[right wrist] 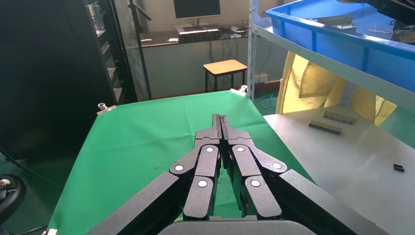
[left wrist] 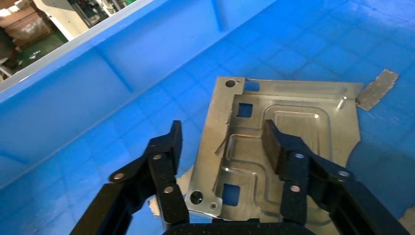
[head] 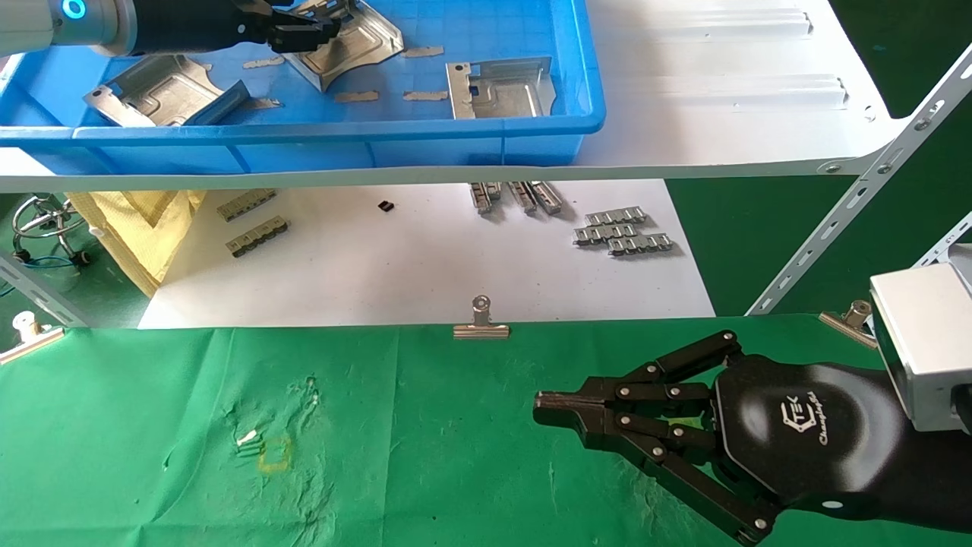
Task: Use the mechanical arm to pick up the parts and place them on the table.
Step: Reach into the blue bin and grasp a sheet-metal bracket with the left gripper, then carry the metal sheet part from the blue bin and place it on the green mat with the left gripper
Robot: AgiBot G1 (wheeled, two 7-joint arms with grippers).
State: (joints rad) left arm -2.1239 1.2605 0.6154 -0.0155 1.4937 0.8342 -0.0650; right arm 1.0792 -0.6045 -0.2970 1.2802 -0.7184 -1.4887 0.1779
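Observation:
Three silver stamped parts lie in the blue bin (head: 304,137): one at the left (head: 163,91), one in the middle (head: 357,42) and one at the right (head: 501,87). My left gripper (head: 315,29) is open over the middle part. In the left wrist view (left wrist: 222,134) one finger (left wrist: 279,147) is over the plate (left wrist: 293,112) and the other (left wrist: 169,147) is over the bin floor beside the plate's edge. My right gripper (head: 547,406) is shut and empty, well above the green table (head: 380,425); it also shows in the right wrist view (right wrist: 221,120).
The bin stands on a white shelf board (head: 721,91). Below it a white sheet (head: 425,266) holds ridged metal strips (head: 623,228). Binder clips (head: 481,323) pin the cloth's far edge. A slanted shelf brace (head: 858,220) stands at the right, and a yellow cloth (head: 144,228) at the left.

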